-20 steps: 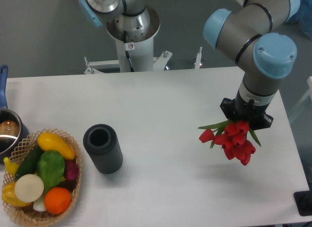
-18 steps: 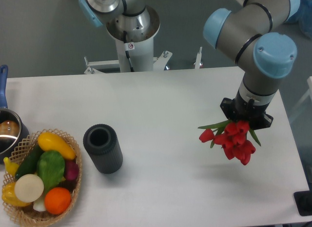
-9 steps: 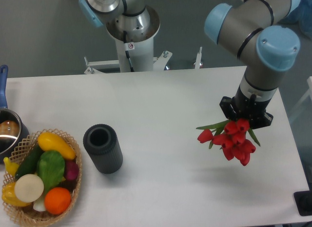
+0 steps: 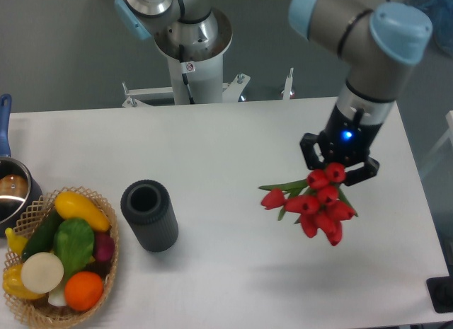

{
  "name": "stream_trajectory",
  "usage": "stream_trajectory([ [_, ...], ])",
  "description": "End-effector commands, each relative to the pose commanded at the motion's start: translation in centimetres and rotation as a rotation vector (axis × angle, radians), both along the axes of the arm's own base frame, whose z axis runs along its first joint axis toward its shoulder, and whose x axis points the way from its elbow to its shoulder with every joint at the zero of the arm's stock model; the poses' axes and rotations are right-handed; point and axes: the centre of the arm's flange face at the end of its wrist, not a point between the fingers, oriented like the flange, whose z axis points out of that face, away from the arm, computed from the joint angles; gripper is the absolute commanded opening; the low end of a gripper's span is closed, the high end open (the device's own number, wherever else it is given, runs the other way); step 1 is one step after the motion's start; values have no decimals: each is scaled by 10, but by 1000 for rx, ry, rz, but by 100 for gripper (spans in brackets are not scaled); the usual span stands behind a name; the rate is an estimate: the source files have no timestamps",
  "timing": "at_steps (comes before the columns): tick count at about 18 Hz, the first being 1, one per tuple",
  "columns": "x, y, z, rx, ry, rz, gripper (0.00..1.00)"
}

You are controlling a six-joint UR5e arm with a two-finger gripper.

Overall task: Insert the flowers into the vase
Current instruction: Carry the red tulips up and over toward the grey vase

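The flowers [image 4: 311,204], a bunch of red tulip buds with green leaves, hang in the air over the right part of the table, buds pointing toward the camera. My gripper [image 4: 338,166] is shut on their stems from above; its fingertips are hidden behind the buds. The vase [image 4: 149,216], a dark grey ribbed cylinder with an open round mouth, stands upright on the table at the left, well apart from the flowers and with nothing in it.
A wicker basket [image 4: 106,272] of colourful produce sits at the front left, close to the vase. A steel pot [image 4: 12,191] with a blue handle stands at the left edge. The arm's base [image 4: 191,46] rises behind the table.
My gripper has risen and moved left with the flowers, toward the vase's side of the table. The vase and basket have not moved.
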Motion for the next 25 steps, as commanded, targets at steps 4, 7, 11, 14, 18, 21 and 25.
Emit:
stream_trajectory([
  [4, 25, 23, 24, 383, -242, -102, 1],
  [7, 33, 24, 40, 435, -241, -109, 1],
  [11, 42, 26, 58, 515, -281, -129, 2],
  [14, 56, 27, 58, 605, -322, -184, 5],
  [18, 85, 39, 57, 638, -337, -248, 6],
  [21, 97, 52, 52, 632, -352, -277, 7],
  [25, 107, 63, 37, 620, -382, -293, 9],
])
